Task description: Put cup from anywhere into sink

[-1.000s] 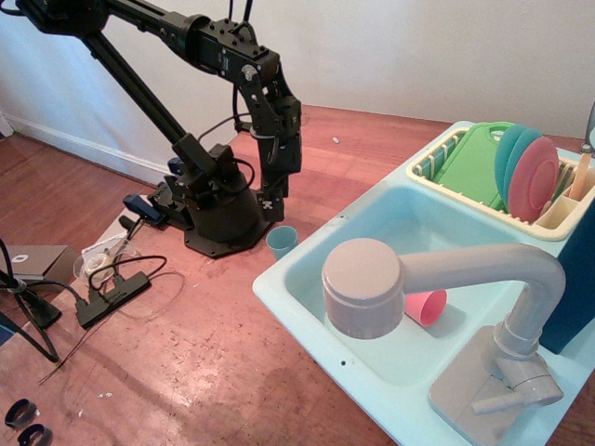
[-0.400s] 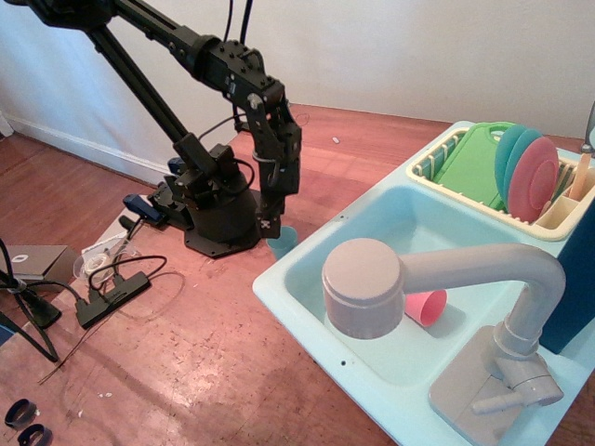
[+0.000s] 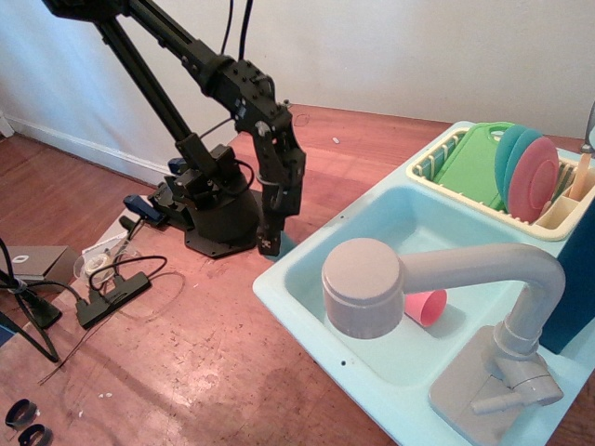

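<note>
My gripper (image 3: 271,243) is down at the wooden floor, just outside the left rim of the light aqua sink (image 3: 279,288). It stands over the spot where the teal-blue cup (image 3: 287,242) is. Only a sliver of the cup shows at the gripper's right side; the rest is hidden behind the fingers. I cannot tell whether the fingers are closed on the cup. The sink's basin lies to the right of the gripper, with a big grey-beige faucet (image 3: 446,279) over it.
A pink cup (image 3: 426,307) lies on its side in the basin under the faucet head. A cream dish rack (image 3: 558,221) with plates (image 3: 532,175) and a green board (image 3: 474,163) stands at the sink's back. The arm's black base (image 3: 218,223) and cables (image 3: 112,283) are at the left.
The gripper has come down from above the teal-blue cup to floor level around it. The cup was in plain sight before and is now almost hidden.
</note>
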Robot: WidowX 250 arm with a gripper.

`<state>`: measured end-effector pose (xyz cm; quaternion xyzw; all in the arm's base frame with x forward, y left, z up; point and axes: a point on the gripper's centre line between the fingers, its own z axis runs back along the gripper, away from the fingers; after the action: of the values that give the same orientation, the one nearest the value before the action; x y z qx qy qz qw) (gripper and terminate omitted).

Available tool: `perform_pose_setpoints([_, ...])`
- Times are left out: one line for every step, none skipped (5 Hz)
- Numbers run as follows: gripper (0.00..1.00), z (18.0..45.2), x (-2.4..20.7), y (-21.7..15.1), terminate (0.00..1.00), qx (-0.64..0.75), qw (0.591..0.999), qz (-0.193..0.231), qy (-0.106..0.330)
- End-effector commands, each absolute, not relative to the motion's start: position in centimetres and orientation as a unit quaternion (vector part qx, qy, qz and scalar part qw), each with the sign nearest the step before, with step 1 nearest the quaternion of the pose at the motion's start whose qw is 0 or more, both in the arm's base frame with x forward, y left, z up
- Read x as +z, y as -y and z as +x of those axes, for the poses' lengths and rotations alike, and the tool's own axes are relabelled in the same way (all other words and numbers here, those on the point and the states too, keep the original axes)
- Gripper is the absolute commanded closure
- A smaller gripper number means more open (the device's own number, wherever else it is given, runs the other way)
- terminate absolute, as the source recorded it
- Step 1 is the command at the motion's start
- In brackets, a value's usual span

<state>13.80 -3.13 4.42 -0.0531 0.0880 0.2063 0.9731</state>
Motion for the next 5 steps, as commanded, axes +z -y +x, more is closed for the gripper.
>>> perform_pose_setpoints([0.00, 13.41, 3.62, 3.07, 0.00, 0.213, 0.972, -0.065, -0.075])
perform_pose_setpoints([1.00, 13.02, 3.71, 3.12, 0.00, 0.236, 0.968, -0.056, -0.071])
perform_pose_setpoints([1.00, 12.90, 3.70, 3.33, 0.00, 0.241, 0.967, -0.056, -0.065])
perform_pose_setpoints([1.00, 13.14, 3.69, 3.42, 0.00, 0.237, 0.967, -0.055, -0.071])
perform_pose_setpoints([1.00, 13.38, 3.74, 3.41, 0.00, 0.232, 0.969, -0.059, -0.069])
